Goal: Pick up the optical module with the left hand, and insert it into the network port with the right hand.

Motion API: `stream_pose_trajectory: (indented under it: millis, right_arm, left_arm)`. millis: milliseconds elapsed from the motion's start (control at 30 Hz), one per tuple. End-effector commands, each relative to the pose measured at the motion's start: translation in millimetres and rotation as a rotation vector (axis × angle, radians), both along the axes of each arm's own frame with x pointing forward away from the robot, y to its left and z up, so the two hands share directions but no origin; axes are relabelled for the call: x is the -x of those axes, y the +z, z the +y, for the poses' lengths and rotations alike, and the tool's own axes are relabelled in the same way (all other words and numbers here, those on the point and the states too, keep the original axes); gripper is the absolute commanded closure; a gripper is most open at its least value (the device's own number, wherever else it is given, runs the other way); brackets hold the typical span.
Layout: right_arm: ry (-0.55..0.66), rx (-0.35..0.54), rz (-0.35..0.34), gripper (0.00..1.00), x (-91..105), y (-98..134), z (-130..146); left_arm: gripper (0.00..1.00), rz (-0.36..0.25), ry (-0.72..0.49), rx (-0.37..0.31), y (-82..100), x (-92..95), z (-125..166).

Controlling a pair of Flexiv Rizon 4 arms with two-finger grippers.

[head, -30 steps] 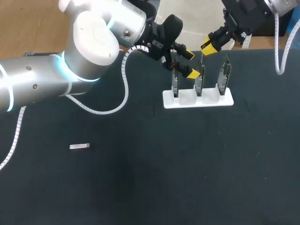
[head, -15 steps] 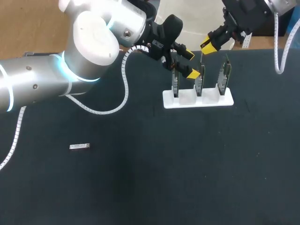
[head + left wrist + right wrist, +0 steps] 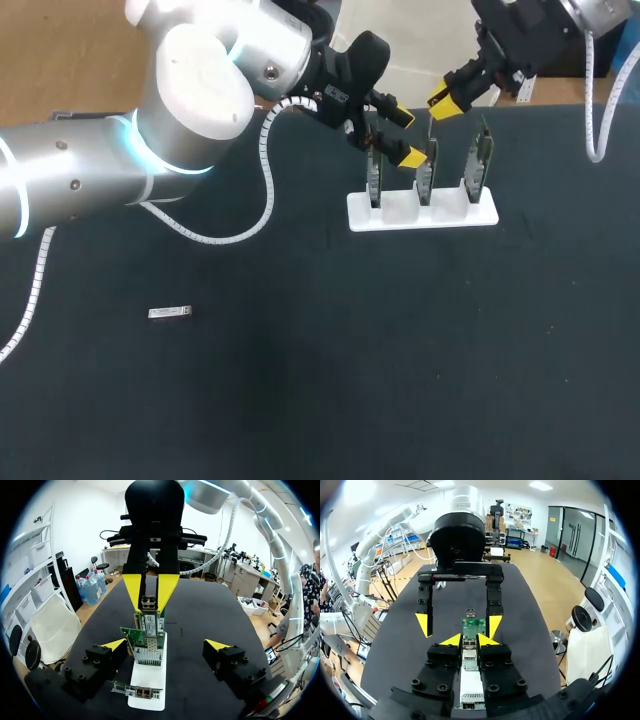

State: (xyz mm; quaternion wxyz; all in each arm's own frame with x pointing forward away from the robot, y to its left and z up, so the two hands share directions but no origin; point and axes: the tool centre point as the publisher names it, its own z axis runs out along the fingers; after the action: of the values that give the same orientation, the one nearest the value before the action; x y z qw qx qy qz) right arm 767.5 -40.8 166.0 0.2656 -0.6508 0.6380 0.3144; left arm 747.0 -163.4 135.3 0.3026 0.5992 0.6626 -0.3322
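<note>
At the lower left of the head view, a second optical module (image 3: pixel 170 313) (small, silver) lies flat on the dark table (image 3: pixel 320 400), well apart from everything else. The left arm (image 3: pixel 190 110) comes in from the upper left. Its left gripper (image 3: pixel 405 137) is released, the 2 yellow-tipped fingers spread wide and grasping nothing. In its own wrist view those fingers stand to either side of the row of cards, touching none that I can see.

Right of centre in the upper part of the head view sits a white holder (image 3: pixel 420 212). 3 green network cards stand upright in it: the left card (image 3: pixel 373 180), the middle card (image 3: pixel 425 172) and the right card (image 3: pixel 478 160).

The right gripper (image 3: pixel 445 100) reaches in from the upper right corner and hangs above the holder. Its fingers are clenched on the optical module (image 3: pixel 148 602), which is gripped from 2 sides and pushed into the port of the middle card.
</note>
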Motion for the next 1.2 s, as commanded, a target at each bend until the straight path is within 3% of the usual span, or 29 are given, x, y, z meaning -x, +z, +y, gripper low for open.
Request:
stream_pose_trajectory:
  millis: [33, 233, 267, 300, 900, 1200]
  right_arm:
    - [0.001, 0.001, 0.001, 1.0, -0.4, -2, 0]
    - [-0.003, 0.002, 0.005, 1.0, -0.2, -3, 0]
    - [-0.004, 0.004, 0.003, 0.72, -0.2, -3, 0]
    - [-0.006, 0.005, 0.003, 0.0, -0.2, -3, 0]
    - [0.025, -0.052, 0.038, 0.0, -4.4, 8, -10]
    - [0.043, -0.054, 0.017, 0.0, -7.0, 19, -10]
  left_arm:
    - [0.0, 0.003, -0.002, -0.005, 0.5, -1.6, -1]
    - [0.0, 0.003, -0.002, -0.005, 0.5, -1.6, -1]
    - [0.0, 0.003, -0.002, -0.005, 0.5, -1.6, -1]
    - [0.0, 0.003, -0.002, -0.005, 0.5, -1.6, -1]
    - [0.0, 0.003, -0.002, -0.005, 0.5, -1.6, -1]
    - [0.0, 0.003, -0.002, -0.005, 0.5, -1.6, -1]
